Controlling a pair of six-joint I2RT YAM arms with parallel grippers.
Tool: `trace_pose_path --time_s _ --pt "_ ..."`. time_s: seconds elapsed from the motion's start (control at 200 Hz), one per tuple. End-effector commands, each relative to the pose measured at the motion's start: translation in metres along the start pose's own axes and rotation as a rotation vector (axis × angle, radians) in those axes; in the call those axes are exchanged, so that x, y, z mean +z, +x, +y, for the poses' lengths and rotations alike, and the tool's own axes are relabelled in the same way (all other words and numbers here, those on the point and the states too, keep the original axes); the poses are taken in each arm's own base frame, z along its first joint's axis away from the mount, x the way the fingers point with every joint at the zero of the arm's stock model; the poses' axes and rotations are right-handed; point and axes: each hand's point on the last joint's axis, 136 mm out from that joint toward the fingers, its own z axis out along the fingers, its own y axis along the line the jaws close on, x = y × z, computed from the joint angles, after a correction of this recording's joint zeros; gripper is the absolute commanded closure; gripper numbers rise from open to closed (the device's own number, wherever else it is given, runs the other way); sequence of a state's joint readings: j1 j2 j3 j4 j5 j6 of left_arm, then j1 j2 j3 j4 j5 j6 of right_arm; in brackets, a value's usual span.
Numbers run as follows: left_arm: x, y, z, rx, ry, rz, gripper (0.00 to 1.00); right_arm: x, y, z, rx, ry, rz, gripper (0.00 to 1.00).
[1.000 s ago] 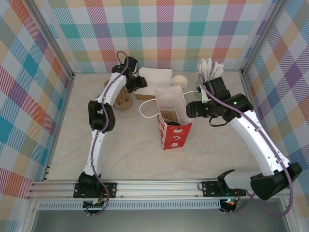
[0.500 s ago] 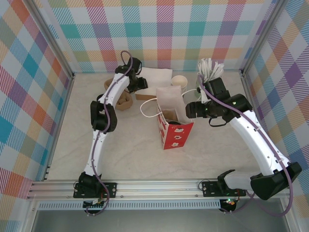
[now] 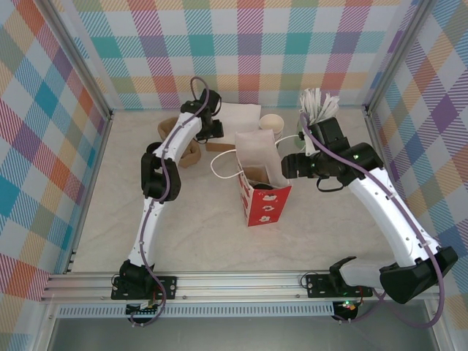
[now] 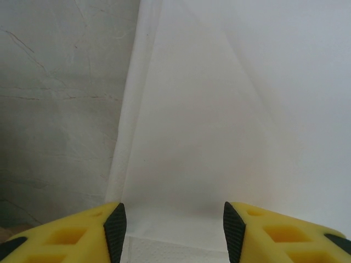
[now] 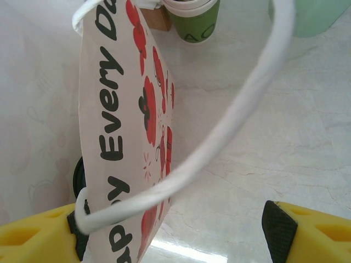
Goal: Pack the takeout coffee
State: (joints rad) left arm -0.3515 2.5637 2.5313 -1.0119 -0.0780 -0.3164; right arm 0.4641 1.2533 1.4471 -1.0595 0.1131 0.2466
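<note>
The coffee cup (image 3: pixel 272 122) stands upright on the table (image 3: pixel 329 219) near the back wall, just behind the paper bag (image 3: pixel 263 191) and beside the holder of white sticks (image 3: pixel 319 107). From above it shows a round cream rim. In the right wrist view the cup (image 5: pixel 194 22) has a matte dark green wall under a rolled cream lip, and a corner of brown cardboard (image 5: pixel 154 17) sits just beside it. The pale green holder (image 5: pixel 310 13) looks smooth and rounded.

The bag is stiff white paper, printed with red poppies and black lettering on its side (image 5: pixel 123 137). It stands open-topped, and a thick white twisted cord handle (image 5: pixel 236 120) loops out from it.

The right gripper (image 5: pixel 175 230) sits high at the bag's side with its yellow fingers (image 5: pixel 307 238) spread wide. The bag's wall lies just beside one black pad, and nothing is pinched.

The left gripper (image 4: pixel 174 233) hangs over a stack of white napkins (image 4: pixel 219 120), soft and faintly creased, with layered edges. Its jaws are spread and hold nothing. The tabletop (image 4: pixel 55 109) beside the napkins is pale stone-like marble with thin dark veins. From above, the left gripper (image 3: pixel 212 130) is at the napkins' near edge, next to a brown moulded cup carrier (image 3: pixel 186 152).
</note>
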Motion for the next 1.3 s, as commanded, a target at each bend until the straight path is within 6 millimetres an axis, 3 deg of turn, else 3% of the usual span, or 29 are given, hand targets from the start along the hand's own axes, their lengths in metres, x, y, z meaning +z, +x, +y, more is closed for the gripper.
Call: trace_pose_path --time_s 0.0,0.37,0.84,1.145,1.295 --pt "0.013 0.020 0.011 0.043 -0.074 0.064 0.50 -0.006 -0.003 -0.003 0.003 0.004 -0.031 0.18" --pt "0.014 0.020 0.010 0.050 -0.074 0.063 0.69 -0.009 -0.007 -0.003 0.008 0.006 -0.048 0.18" --pt "0.029 0.033 0.015 0.089 -0.126 0.097 0.68 -0.008 -0.007 -0.003 0.008 0.006 -0.044 0.18" --pt "0.035 0.038 0.021 0.107 -0.157 0.111 0.80 -0.008 -0.005 -0.003 0.011 0.007 -0.041 0.18" --pt "0.028 0.032 0.018 0.103 -0.144 0.092 0.86 -0.008 -0.004 -0.003 0.013 0.006 -0.039 0.18"
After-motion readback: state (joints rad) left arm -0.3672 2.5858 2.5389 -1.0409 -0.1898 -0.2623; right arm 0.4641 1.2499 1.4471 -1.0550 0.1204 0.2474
